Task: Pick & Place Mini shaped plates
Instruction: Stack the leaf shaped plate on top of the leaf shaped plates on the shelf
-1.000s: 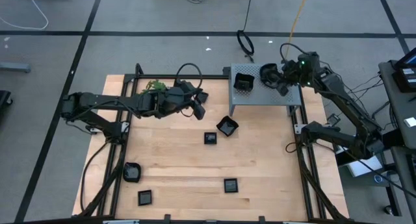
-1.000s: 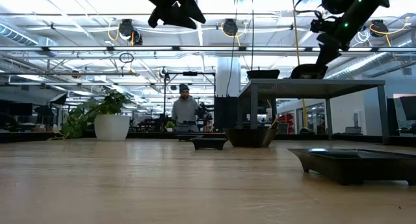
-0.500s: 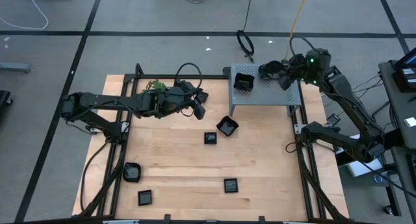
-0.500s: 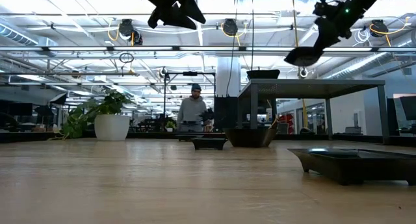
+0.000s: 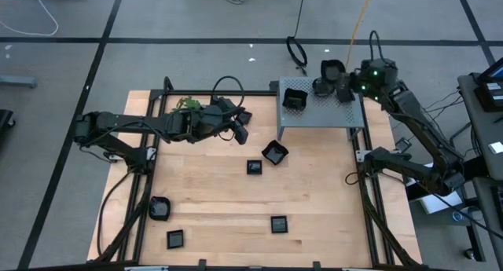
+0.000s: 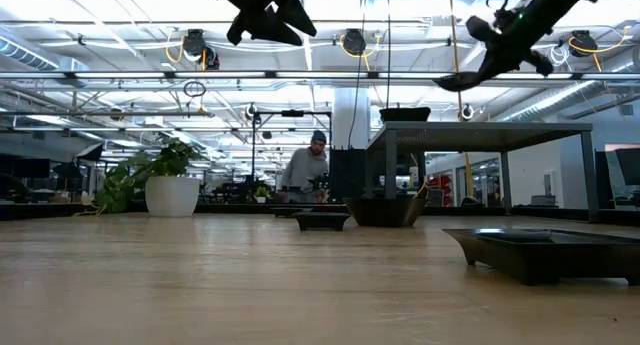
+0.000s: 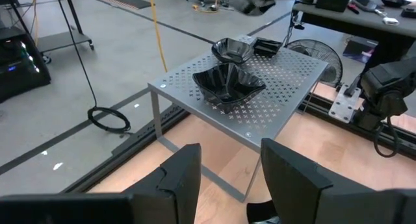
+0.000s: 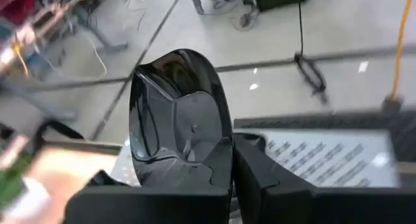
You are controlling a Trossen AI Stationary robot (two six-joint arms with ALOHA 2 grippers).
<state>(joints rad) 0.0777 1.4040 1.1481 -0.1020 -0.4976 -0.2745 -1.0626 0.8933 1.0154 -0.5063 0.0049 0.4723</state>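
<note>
The right gripper is clamped on a black plate, just above the metal stand (two plates already sit there). It grips probably only the rim, so it may slip. The left gripper waits, fingers apart.

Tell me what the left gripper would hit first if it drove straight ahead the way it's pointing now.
Most likely the grey perforated metal stand. The open left gripper aims at it, with the wavy black dish on top. Depth is unclear; it might pass under the top.
</note>
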